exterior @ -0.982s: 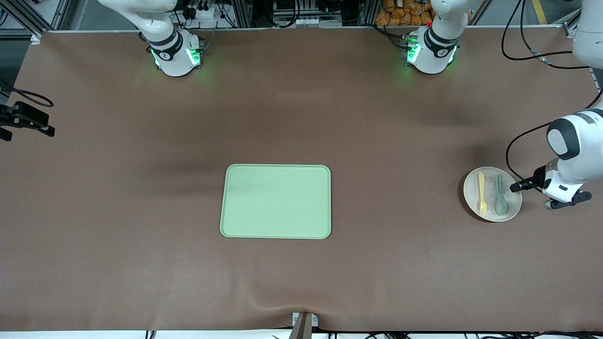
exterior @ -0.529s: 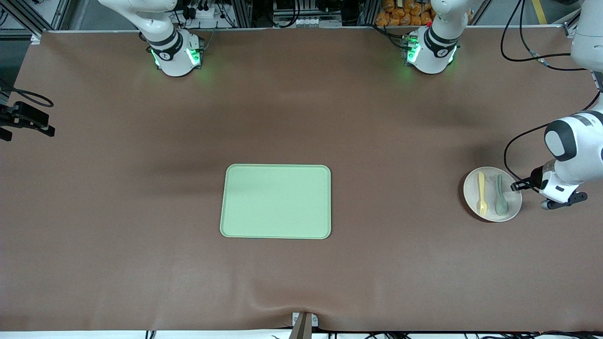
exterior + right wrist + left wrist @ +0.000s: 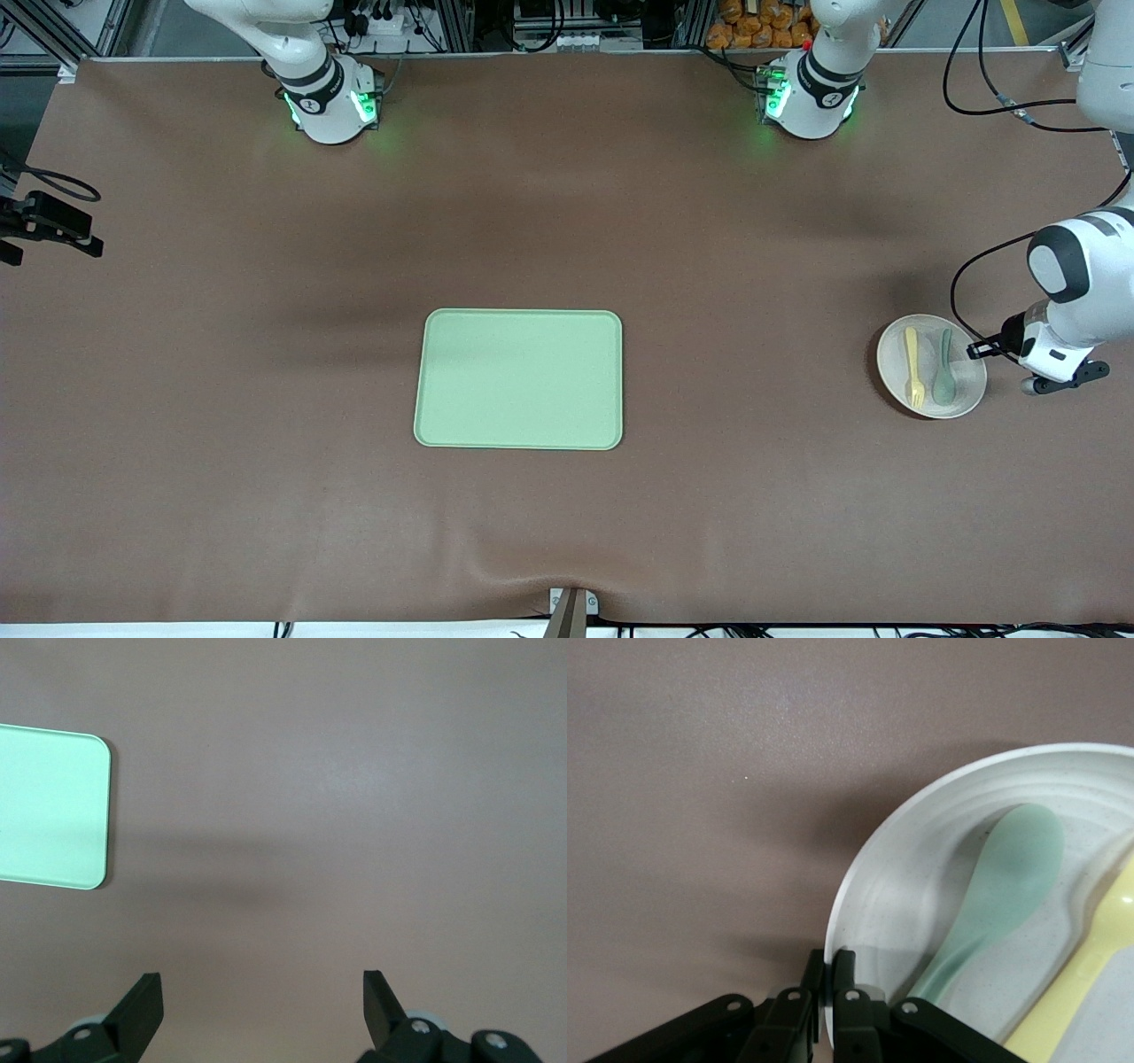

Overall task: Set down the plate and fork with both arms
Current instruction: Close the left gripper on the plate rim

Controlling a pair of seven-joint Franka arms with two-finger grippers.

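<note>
The small off-white plate (image 3: 927, 392) lies near the left arm's end of the table, with the pale yellow fork (image 3: 912, 368) and a sage-green spoon (image 3: 944, 365) side by side on it. My left gripper (image 3: 977, 350) is at the plate's edge, shut on the rim. In the left wrist view the gripper (image 3: 828, 967) pinches the plate (image 3: 904, 877) rim between its fingers, with the spoon (image 3: 1010, 877) and the fork (image 3: 1103, 943) close by. My right gripper (image 3: 263, 992) hangs open over bare table, holding nothing; its fingers show at the far left edge of the front view.
A rectangular pale green tray (image 3: 518, 379) lies at the middle of the brown table; one end of the tray (image 3: 53, 806) shows in the right wrist view. My black right gripper (image 3: 44, 226) sticks in at the right arm's end.
The left gripper has closed on the plate's rim. The plate, with fork and spoon, has shifted slightly toward the left arm's end. The right arm's base has not moved.
</note>
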